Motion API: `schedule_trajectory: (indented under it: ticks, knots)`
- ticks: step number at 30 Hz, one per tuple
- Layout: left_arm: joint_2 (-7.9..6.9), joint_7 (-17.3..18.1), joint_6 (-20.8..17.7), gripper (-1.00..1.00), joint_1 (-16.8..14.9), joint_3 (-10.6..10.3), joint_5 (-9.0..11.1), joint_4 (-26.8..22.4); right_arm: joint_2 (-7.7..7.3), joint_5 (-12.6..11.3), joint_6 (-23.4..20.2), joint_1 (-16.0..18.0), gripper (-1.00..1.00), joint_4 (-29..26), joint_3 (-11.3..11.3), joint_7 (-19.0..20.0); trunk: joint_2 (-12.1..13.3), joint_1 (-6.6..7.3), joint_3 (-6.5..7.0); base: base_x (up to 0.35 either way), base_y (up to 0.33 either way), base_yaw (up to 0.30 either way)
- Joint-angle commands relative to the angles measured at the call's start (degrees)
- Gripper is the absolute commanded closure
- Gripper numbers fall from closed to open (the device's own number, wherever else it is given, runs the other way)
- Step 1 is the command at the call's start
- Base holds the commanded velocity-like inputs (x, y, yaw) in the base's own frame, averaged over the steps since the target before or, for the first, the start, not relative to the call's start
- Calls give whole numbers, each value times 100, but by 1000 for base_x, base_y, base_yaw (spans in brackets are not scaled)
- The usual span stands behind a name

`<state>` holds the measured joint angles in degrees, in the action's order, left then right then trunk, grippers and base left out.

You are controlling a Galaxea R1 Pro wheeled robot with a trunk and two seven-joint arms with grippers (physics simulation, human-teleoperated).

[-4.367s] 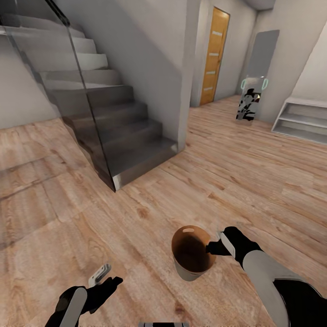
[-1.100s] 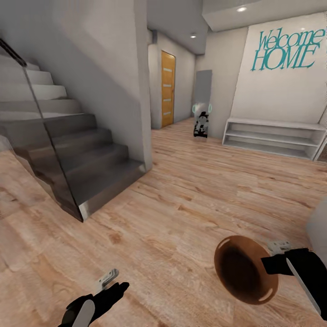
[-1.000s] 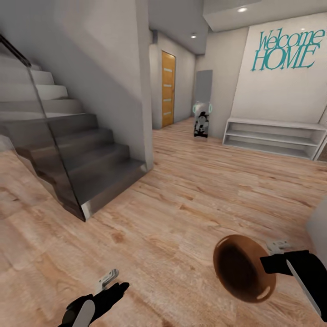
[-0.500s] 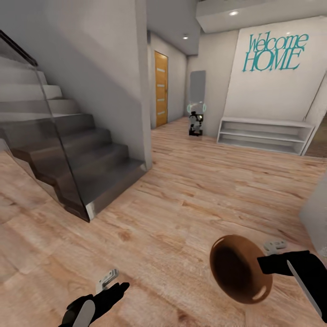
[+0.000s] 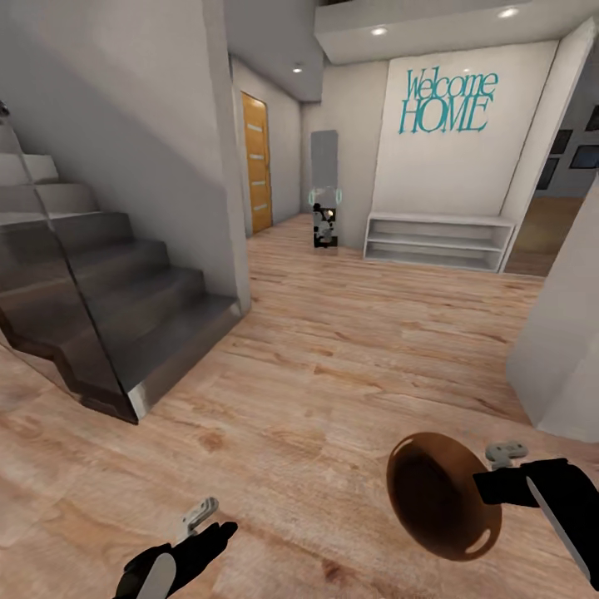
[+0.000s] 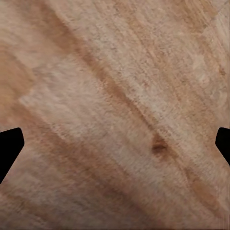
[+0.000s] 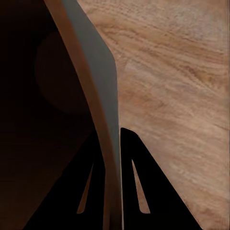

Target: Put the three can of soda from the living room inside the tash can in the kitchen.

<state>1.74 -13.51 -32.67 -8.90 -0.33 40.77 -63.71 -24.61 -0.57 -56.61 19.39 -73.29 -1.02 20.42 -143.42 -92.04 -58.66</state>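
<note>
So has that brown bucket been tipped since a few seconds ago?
Yes. The trash can, pinched at its rim by the right gripper, stood upright over the floor then; now its mouth faces the camera.

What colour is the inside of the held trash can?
Glossy dark brown inside the trash can, best seen in the head view.

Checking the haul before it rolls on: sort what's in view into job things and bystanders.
Job things: bucket, pinched by its wall in the right claw; left claw, open and empty.

Bystanders: stairs, orange door, white shelf, Welcome HOME lettering.
</note>
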Motion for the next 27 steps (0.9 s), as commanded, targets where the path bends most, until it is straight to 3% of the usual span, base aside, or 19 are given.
schedule_trajectory:
  ticks: [1, 12, 22, 27]
  knots:
    - [-1, 2, 31, -100, -1, -2, 3, 15, 0, -49, -8, 4, 100, -1, 0, 23, 0, 1, 1, 0, 13, -295]
    - [-23, 38, 131, -100, -7, 33, 67, 67, 0, -44, -16, 4, 100, -1, 0, 23, 0, 1, 1, -18, 12, -295]
    - [-20, 39, 91, -100, -7, 20, 64, 66, -8, -43, -5, 4, 100, 21, -10, 23, 0, 1, 1, -262, 121, -295]
    - [-3, 38, 78, -100, -13, -2, 52, 62, -282, -82, -7, 4, 100, 27, -6, 35, 0, 1, 1, -324, 22, -295]
